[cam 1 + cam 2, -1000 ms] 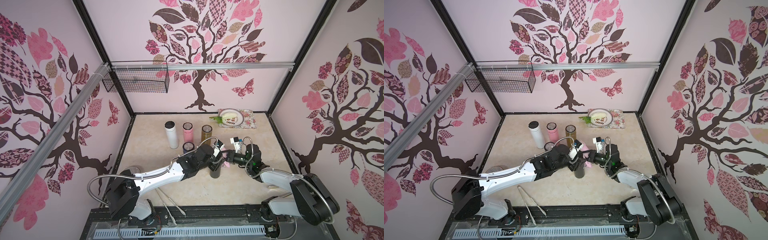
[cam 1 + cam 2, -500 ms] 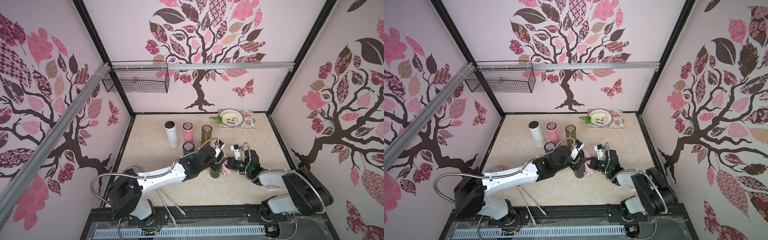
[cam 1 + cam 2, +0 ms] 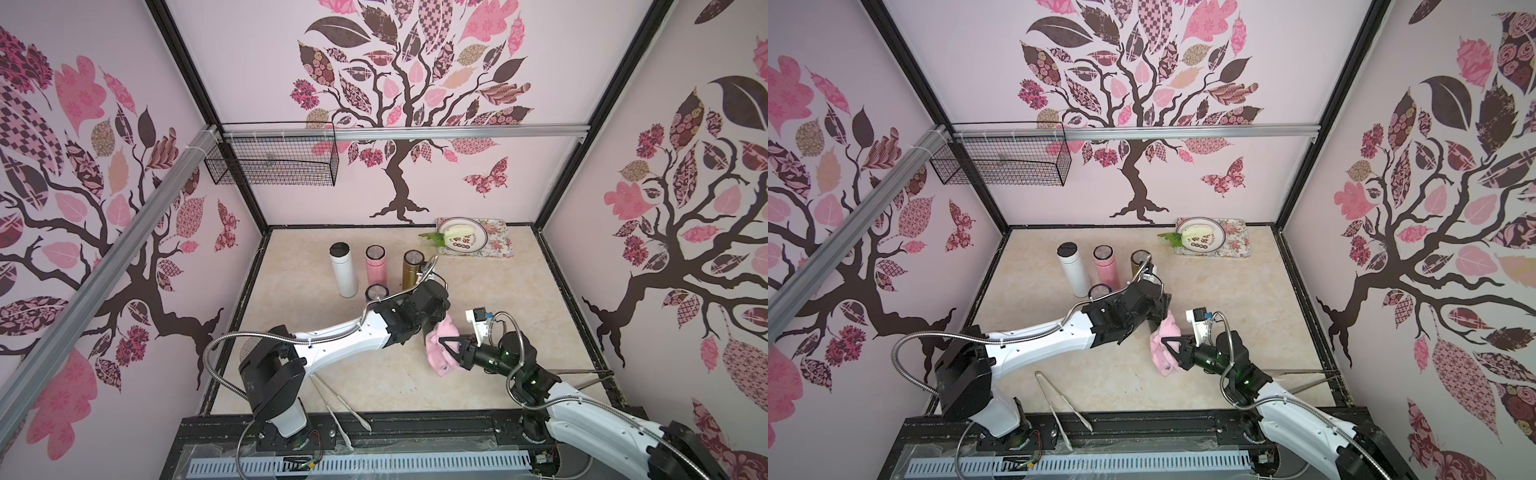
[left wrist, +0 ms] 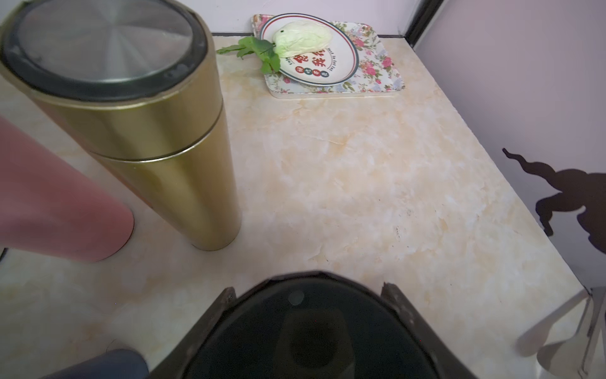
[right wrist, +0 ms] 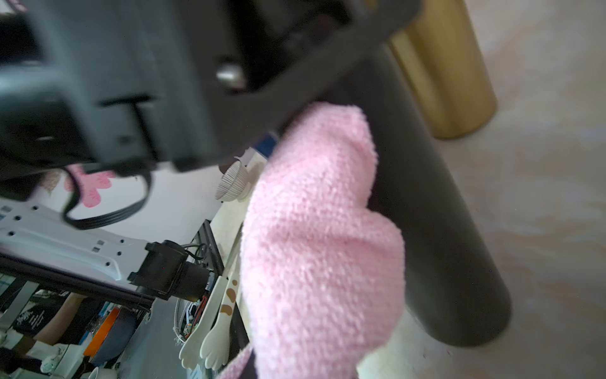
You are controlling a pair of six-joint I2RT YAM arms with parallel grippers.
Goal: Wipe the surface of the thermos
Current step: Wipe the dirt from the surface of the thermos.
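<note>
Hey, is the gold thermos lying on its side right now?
No, the gold thermos stands upright on the table, base flat on it, beside the pink thermos.

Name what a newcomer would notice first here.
The two arms meet mid-table: the left tool grips a black thermos from above, and the right tool holds a pink cloth against its side. Behind them a white bottle, pink bottle and gold bottle stand in a row. A cabbage lies on a plate toward the far right corner.
</note>
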